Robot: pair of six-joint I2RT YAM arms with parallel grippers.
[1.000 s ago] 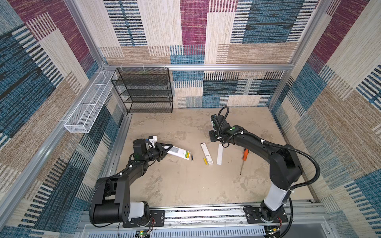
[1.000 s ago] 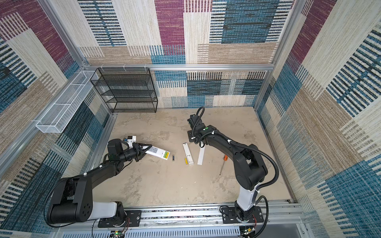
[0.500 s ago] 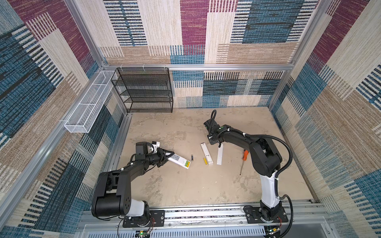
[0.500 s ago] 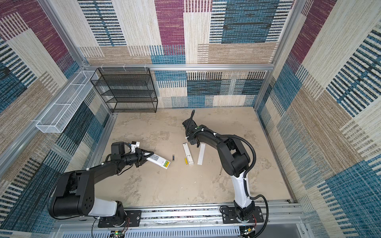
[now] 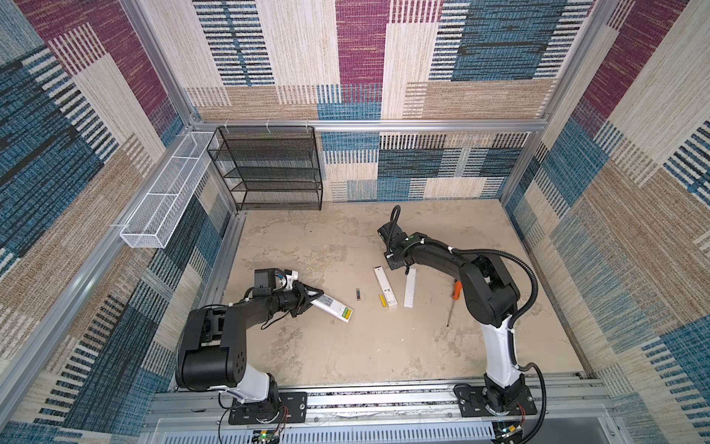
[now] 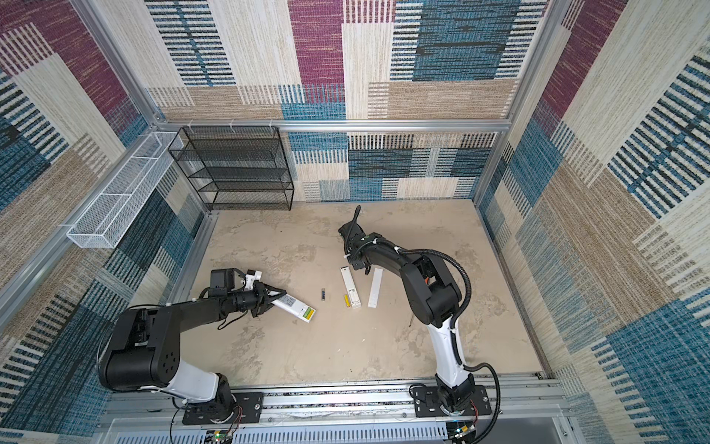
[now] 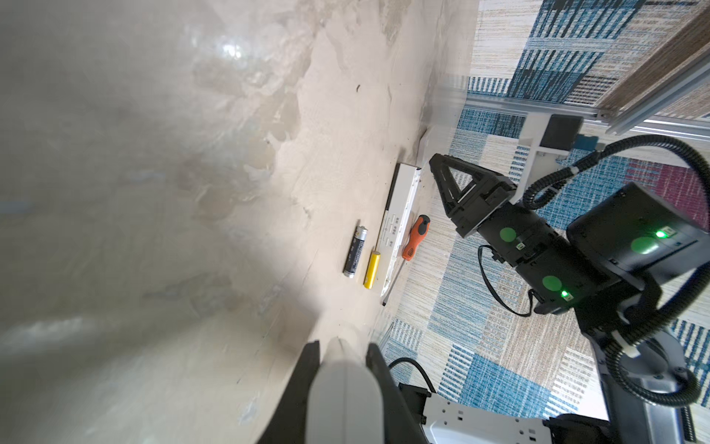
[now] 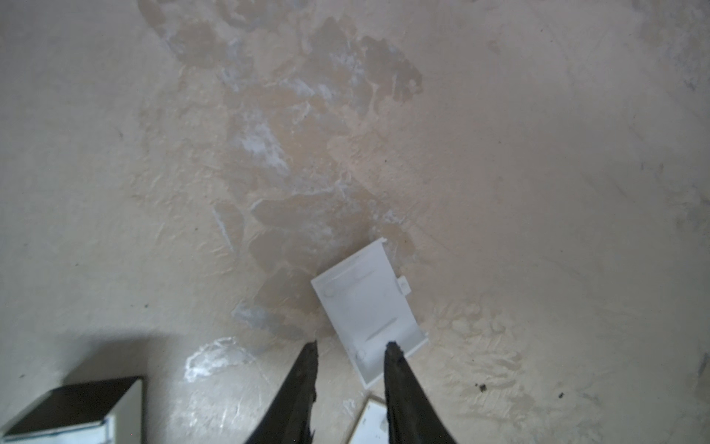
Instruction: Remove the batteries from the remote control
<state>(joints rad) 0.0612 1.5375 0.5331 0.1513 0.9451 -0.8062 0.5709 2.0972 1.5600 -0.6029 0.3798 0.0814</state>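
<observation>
Batteries (image 5: 347, 313) are sitting in the remote (image 5: 329, 305), toward the bench's (image 5: 345, 365) left edge.
Left gripper (image 5: 316, 298) is pinching the remote; a dark battery (image 5: 357, 294) and yellow battery (image 5: 382, 300) are lying mid-bench. Right gripper (image 8: 351, 346), jaws spread, is pointing down at a cover (image 8: 365, 303).

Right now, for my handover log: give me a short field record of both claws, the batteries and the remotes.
left claw: shut on white remote, yellow-green batteries seated in its far end
right claw: open, at small white cover lying on the table
loose batteries: dark battery and yellow battery, apart, on the table
second remote: flat on the table, beside the yellow battery
screwdriver: on the table, untouched
</observation>
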